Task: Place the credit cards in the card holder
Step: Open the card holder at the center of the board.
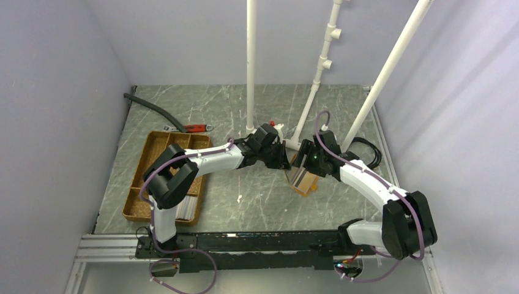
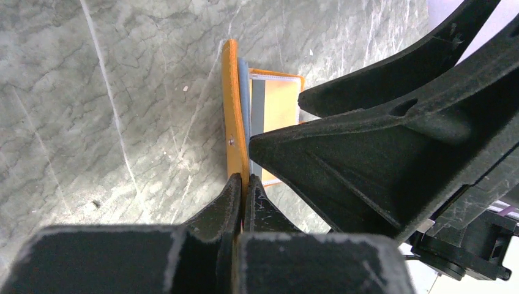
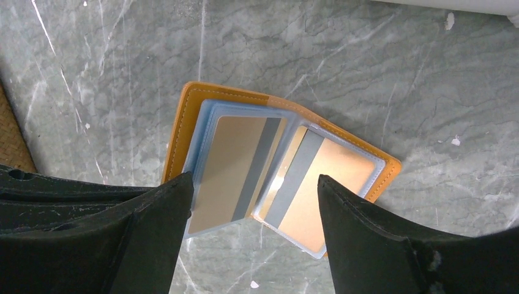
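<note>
While the left pincer (image 2: 243, 181) grips the card holder (image 2: 231, 122), the right pincer (image 3: 254, 184) hangs open above. Its cards (image 3: 229, 162) look seated; closing likely follows.

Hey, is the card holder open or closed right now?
Open. The card holder lies spread in the right wrist view, two credit cards showing inside, side by side; the left gripper pinches its orange cover.
</note>
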{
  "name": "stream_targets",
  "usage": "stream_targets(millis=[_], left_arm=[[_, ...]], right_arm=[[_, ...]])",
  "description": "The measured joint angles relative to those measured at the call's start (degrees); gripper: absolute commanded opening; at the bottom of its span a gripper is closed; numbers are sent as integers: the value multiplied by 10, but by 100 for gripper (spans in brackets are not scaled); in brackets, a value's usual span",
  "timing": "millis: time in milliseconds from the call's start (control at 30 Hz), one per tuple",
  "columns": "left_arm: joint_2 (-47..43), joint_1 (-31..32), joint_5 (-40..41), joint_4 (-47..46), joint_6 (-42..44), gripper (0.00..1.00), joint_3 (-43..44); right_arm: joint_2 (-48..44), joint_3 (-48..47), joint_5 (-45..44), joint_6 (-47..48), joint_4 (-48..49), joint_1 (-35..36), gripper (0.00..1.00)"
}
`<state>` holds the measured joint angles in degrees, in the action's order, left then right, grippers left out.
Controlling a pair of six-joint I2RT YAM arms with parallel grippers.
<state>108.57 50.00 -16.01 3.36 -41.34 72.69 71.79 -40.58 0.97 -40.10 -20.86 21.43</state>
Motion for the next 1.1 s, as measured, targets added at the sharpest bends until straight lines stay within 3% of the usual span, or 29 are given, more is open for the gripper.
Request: stream_targets(millis=[333,700,867,1100], left_arm=[[0,-1,7,12,2,0,0],[-1,-1,8,-6,1,0,0],[-1,-1,6,-10,0,0,0],[-1,-2,-1,-19,-5,0,-2]], right_arm=[[29,6,1,-4,25,0,76],[-48,36,-54,2,-49,-4,76],[-51,48,-34,13,-35,-6,75],[-51,66,6,6,14,-6,56]])
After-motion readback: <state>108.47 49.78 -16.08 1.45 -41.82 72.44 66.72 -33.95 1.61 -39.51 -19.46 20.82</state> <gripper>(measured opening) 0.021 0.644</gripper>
